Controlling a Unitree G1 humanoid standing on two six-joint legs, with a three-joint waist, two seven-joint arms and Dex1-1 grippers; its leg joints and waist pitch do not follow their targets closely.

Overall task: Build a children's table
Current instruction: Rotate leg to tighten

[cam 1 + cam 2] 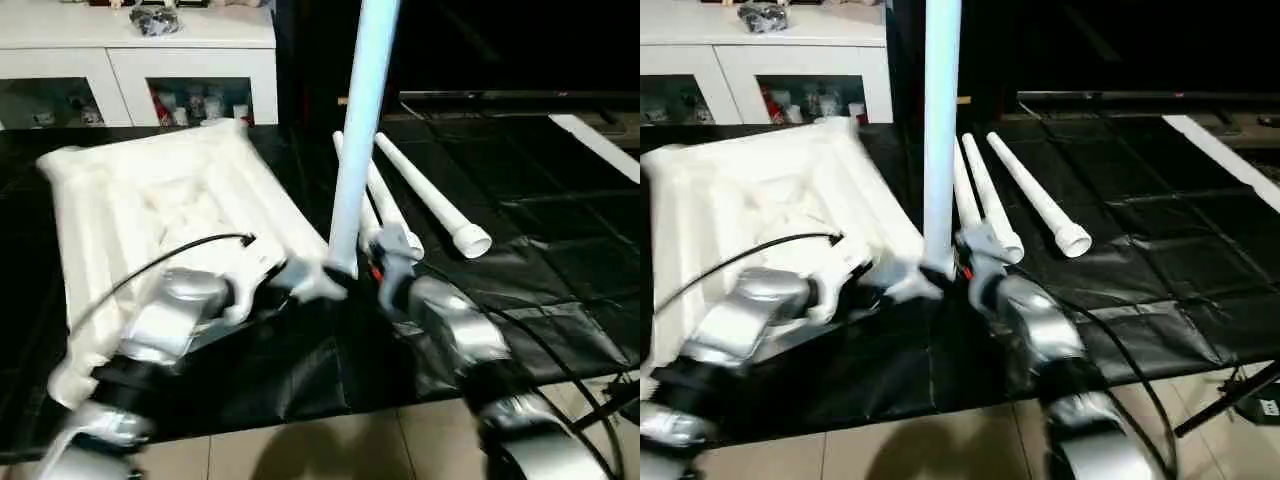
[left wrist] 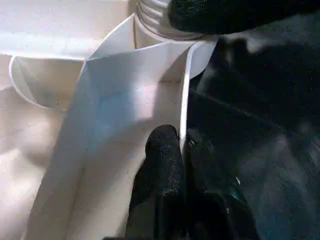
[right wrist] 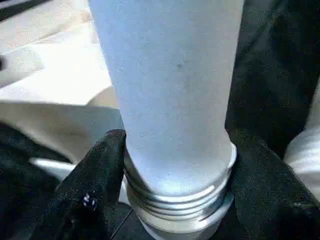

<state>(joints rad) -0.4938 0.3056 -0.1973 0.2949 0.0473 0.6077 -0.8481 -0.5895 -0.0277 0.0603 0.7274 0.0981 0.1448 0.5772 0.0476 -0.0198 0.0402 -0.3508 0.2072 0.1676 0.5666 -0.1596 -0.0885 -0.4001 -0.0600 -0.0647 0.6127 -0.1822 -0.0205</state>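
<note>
The children's table top (image 1: 150,210) lies upside down on the black mat, ribbed underside up. One white leg (image 1: 360,130) stands upright at its near right corner socket (image 2: 165,55), threaded end (image 3: 175,200) down. My right gripper (image 3: 177,165) is shut on this leg just above the thread, one black finger on each side. My left gripper (image 2: 181,142) is shut on the thin white rim of the table top right beside that corner. Three more legs (image 1: 430,205) lie side by side on the mat behind my right gripper.
A white cabinet with glass doors (image 1: 140,60) stands behind the table top. The black mat (image 1: 300,370) ends at tiled floor (image 1: 330,445) near me. A white board (image 1: 600,145) lies at the far right, and a black stand leg (image 1: 1230,400) at the near right.
</note>
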